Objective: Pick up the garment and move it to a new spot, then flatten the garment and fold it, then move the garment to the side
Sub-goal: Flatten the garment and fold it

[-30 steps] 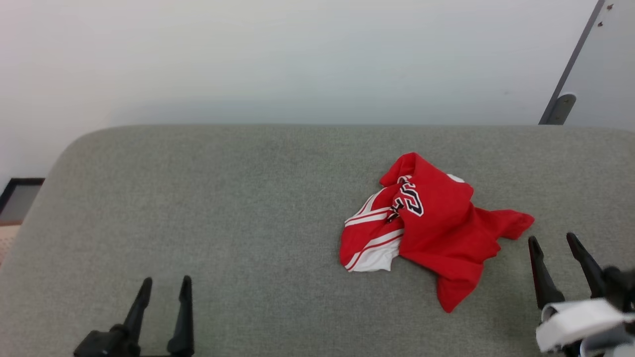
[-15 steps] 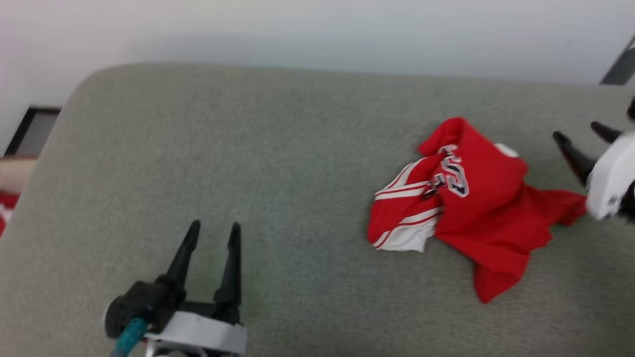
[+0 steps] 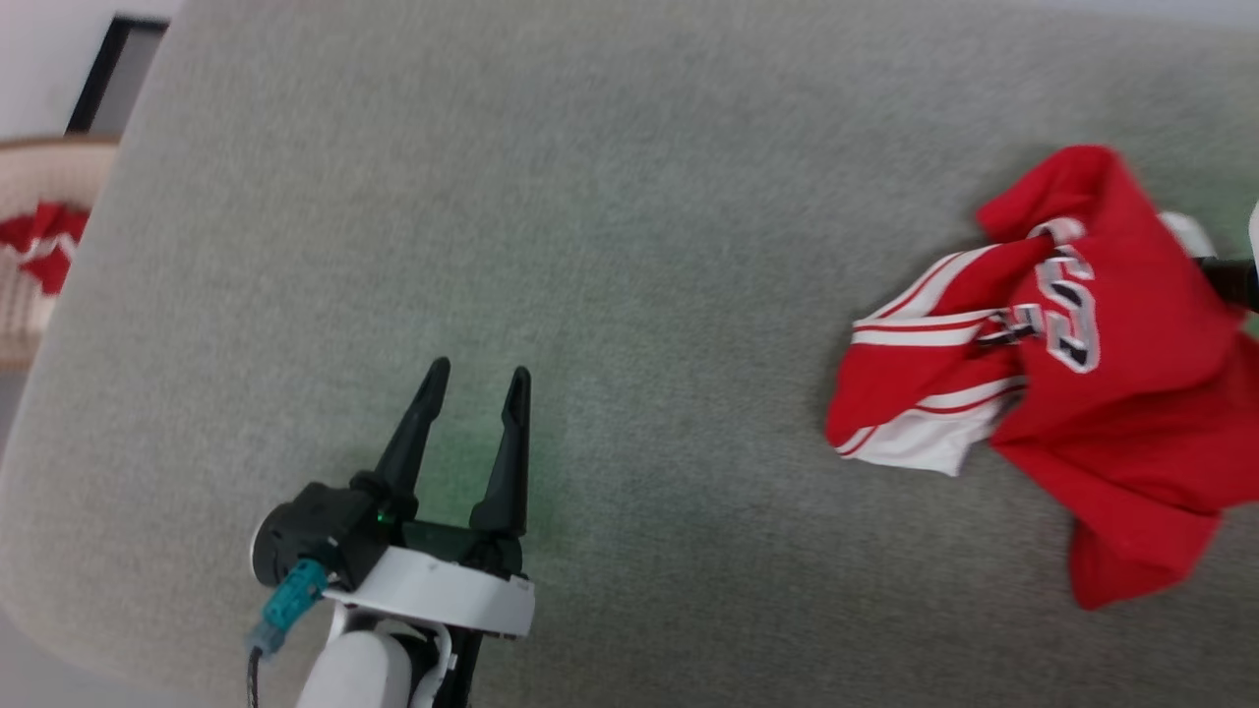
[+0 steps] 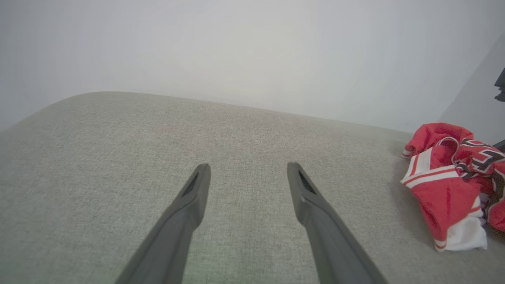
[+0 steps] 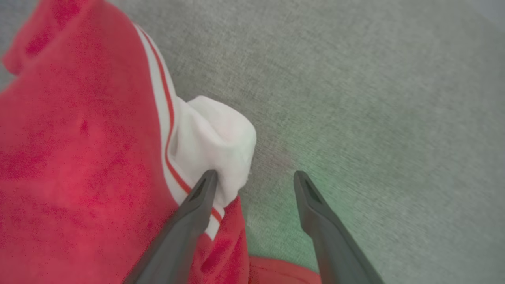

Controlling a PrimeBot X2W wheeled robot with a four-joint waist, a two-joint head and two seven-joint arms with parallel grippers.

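Hovering spread, right gripper (image 5: 255, 175) has one finger against the garment (image 5: 79, 138) at its white fold (image 5: 213, 130); soft, light, floppy; pinch that fold; left gripper (image 3: 479, 370) spread, well apart.

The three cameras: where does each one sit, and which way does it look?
Head view: on the robot's head, looking down at the grey cushion, the left gripper and the garment.
Left wrist view: on the left wrist, looking along its open fingers across the cushion to a pale wall.
Right wrist view: on the right wrist, looking down past the open right gripper at the garment's white fold.
Shared: head and left wrist views both show the left gripper and the garment.
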